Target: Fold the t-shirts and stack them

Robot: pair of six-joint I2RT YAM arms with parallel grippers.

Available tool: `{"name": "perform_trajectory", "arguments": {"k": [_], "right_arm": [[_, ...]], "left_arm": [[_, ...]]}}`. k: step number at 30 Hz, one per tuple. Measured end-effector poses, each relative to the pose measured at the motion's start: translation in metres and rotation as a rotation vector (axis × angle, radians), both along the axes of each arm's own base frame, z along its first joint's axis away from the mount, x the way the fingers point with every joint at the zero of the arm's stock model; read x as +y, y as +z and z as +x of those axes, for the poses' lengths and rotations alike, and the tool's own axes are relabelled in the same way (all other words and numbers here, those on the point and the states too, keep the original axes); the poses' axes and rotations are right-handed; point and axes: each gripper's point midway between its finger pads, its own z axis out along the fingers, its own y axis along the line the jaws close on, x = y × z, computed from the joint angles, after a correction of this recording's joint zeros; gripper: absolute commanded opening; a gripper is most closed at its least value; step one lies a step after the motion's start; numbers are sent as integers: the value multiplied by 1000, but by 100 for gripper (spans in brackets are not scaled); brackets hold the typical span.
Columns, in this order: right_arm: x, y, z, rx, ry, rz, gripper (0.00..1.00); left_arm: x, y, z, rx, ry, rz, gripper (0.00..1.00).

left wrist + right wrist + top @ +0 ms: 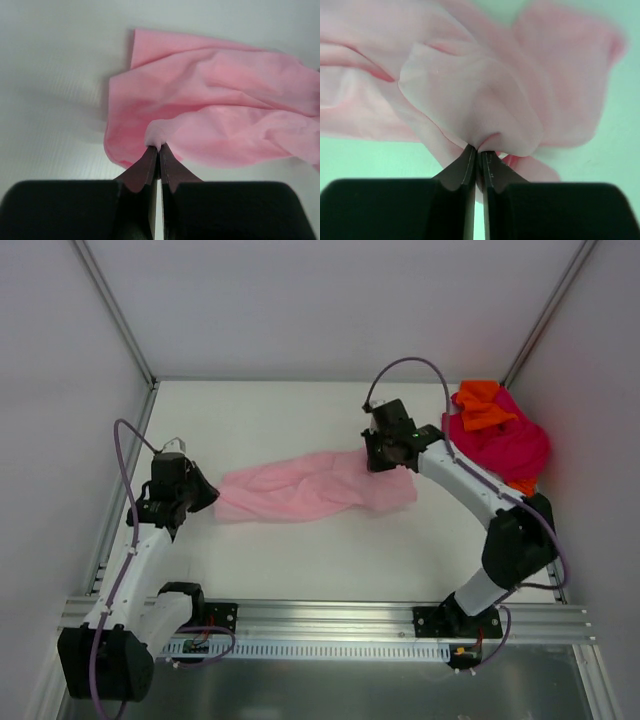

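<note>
**White table, pink shirt pinched at both ends**

White table (300, 560), plain white walls on three sides, aluminium rail (330, 618) along the near edge where both arm bases sit.

Pink t-shirt (310, 488) is the biggest item. It lies mid-table as a crumpled band running left to right, not folded, not flat. Its left end is narrower; its right end spreads wider toward the near side.

Far right corner: magenta shirt (505, 445) in a loose heap, orange shirt (482, 405) bunched on top of it. A bit more orange shows at the heap's near edge. The heap is apart from the pink one and just beside the right arm's forearm.

Left gripper (210, 495) is at the pink shirt's left end. In the left wrist view its jaws (159, 150) are closed to a sliver, with a small tuft of pink fabric caught between the tips. The rest of the shirt (215, 115) fans out away from it on the table.

Right gripper (385, 462) is at the shirt's far right edge, pointing down into it. In the right wrist view its jaws (477, 150) are also pressed nearly together, clamping a gathered fold of pink cloth (470, 90) that puckers right at the tips.
</note>
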Motion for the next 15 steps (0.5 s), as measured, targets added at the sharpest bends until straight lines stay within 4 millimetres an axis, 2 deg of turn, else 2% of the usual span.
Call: {"name": "perform_trajectory", "arguments": {"k": [2, 4, 6, 7, 8, 9, 11, 13, 14, 15], "right_arm": [[4, 52, 14, -153, 39, 40, 13], [4, 101, 18, -306, 83, 88, 13], [6, 135, 11, -410, 125, 148, 15], [7, 143, 7, -445, 143, 178, 17], [9, 145, 1, -461, 158, 211, 26], [11, 138, -6, -451, 168, 235, 31], [15, 105, -22, -388, 186, 258, 49], [17, 47, -48, -254, 190, 250, 74], [14, 16, -65, -173, 196, 230, 90], [9, -14, -87, -76, 199, 204, 97]], "left_arm": [[-3, 17, 9, -39, -52, 17, 0], [-7, 33, 19, -83, -107, 31, 0], [-11, 48, 28, -123, -160, 47, 0], [-13, 54, 32, -145, -188, 53, 0], [-14, 58, 36, -159, -205, 60, 0], [-16, 60, 39, -170, -224, 67, 1], [-17, 59, 42, -173, -255, 77, 1], [-20, 52, 43, -153, -281, 75, 1], [-22, 47, 43, -137, -296, 71, 1], [-23, 43, 42, -121, -303, 68, 0]]}}
